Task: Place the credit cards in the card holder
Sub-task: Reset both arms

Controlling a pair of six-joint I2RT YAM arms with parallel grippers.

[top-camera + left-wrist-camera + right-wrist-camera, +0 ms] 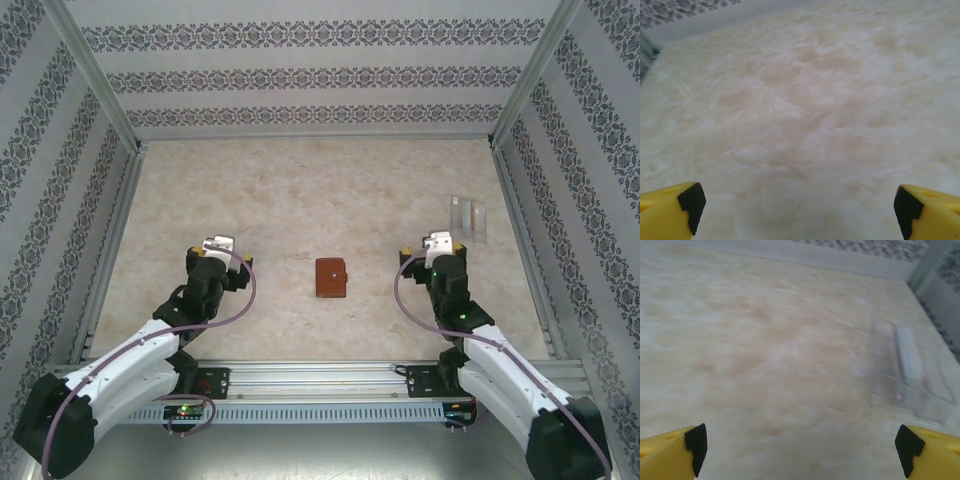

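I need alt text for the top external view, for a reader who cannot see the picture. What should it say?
A closed reddish-brown card holder lies on a marbled beige table, between the left gripper and the right gripper and apart from both. A clear plastic case lies beyond the right gripper, toward the table's right edge.

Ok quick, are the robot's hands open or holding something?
Left hand: open, holding nothing.
Right hand: open, holding nothing.

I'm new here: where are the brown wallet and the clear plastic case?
brown wallet (330, 277), top view, middle of its cover.
clear plastic case (906, 357), right wrist view, on its raised middle strip.
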